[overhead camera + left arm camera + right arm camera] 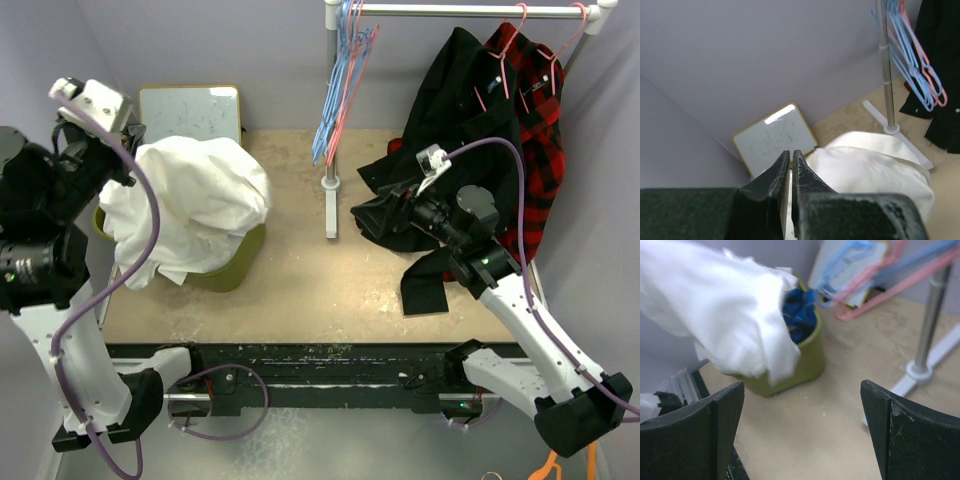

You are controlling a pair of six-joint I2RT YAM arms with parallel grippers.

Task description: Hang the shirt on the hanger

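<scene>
Left pincer [791, 154] seemingly tight on shirt [865, 170]

The left arm [78, 345] and the right arm [530, 320] have white links, black joints and black bases, a thin purple cable [152, 215] follows each one, and the wedge-shaped fingers [905, 435] are black with small scratches.

No word, number or brand can be read anywhere. The whiteboard [775, 137] standing against the wall just beyond the left fingers [774, 176] carries only faint grey smears and scribbles, none forming a legible letter. Small pale patches at the collars of the black shirt [450, 110] and plaid shirt [535, 130], behind the right fingers [715, 435], are too small to read.
</scene>
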